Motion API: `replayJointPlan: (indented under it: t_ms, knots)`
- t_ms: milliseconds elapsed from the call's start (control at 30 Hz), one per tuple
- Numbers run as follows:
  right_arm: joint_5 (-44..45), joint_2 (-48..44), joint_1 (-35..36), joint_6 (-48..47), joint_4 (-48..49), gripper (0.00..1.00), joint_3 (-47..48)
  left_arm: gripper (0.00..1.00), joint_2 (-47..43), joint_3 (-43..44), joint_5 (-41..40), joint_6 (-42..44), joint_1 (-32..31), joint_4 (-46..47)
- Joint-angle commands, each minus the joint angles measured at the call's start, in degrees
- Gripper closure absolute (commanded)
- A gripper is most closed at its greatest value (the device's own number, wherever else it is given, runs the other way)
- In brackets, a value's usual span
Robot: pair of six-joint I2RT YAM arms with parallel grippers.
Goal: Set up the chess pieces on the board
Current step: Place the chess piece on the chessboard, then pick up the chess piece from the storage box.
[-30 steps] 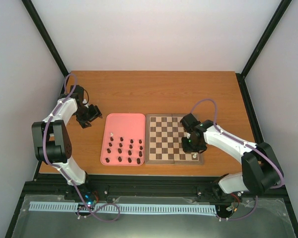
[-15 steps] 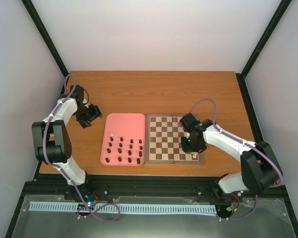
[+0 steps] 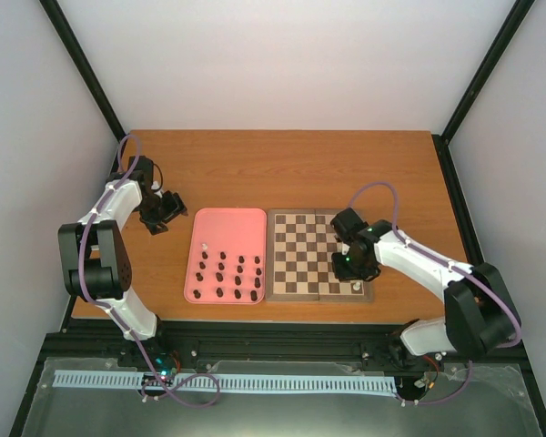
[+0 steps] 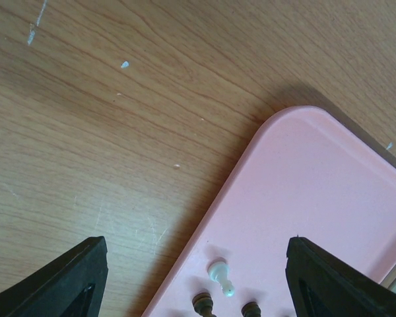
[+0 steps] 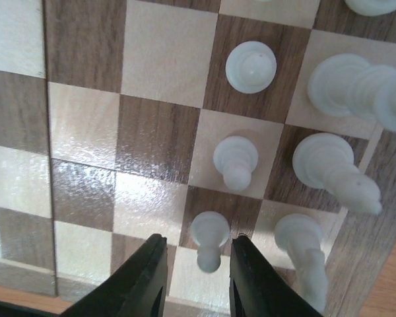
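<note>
The checkered board (image 3: 296, 255) lies right of centre. My right gripper (image 3: 348, 264) hovers low over its right side. In the right wrist view its fingers (image 5: 152, 277) stand narrowly apart on either side of a white pawn (image 5: 209, 239) that stands on a dark square, with gaps showing. More white pieces (image 5: 251, 66) stand nearby in two columns. Several dark pieces (image 3: 239, 273) and one white piece (image 3: 205, 246) stand on the pink tray (image 3: 227, 228). My left gripper (image 3: 171, 212) is wide open and empty over the table, left of the tray's far corner.
The left wrist view shows the tray's corner (image 4: 297, 145), the white piece (image 4: 220, 274) and two dark piece tops (image 4: 203, 305). A lone white piece (image 3: 358, 287) stands at the board's near right corner. Black frame posts rise at both far corners.
The right gripper has shifted only slightly over the same spot on the board. The left arm has not moved.
</note>
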Motion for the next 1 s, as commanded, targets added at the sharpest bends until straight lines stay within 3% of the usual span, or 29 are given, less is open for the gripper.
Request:
replayJointPlan:
  t_ms: [0,200,367,600,800,967]
  knots:
    - [-1.7,-3.9,-0.5,-0.9,-2.4,0.73,2.3,0.17,0.2,0.5,0.5,0.9,0.2,0.6]
    - [-3.7,-5.1,-0.1,-1.8,-9.5,0.72,11.5,0.17,0.2,1.0,1.0,0.9,0.2,0.4]
    - [-5.6,0.5,0.8,-4.9,-9.9,0.63,22.0,0.17,0.2,1.1,1.5,0.9,0.2,0.3]
    - [-5.1,21.8,9.3,-11.9,-5.4,0.55,44.6,0.17,0.7,0.9,2.4,0.8,0.2,0.6]
    - [-11.0,43.2,16.4,-15.4,-4.0,0.51,68.4,0.16,1.4,1.6,1.2,0.4,0.2,-0.1]
    - [-13.8,57.4,20.2,-18.6,-7.6,0.47,89.0,0.16,2.1,1.7,1.4,0.2,0.2,-0.3]
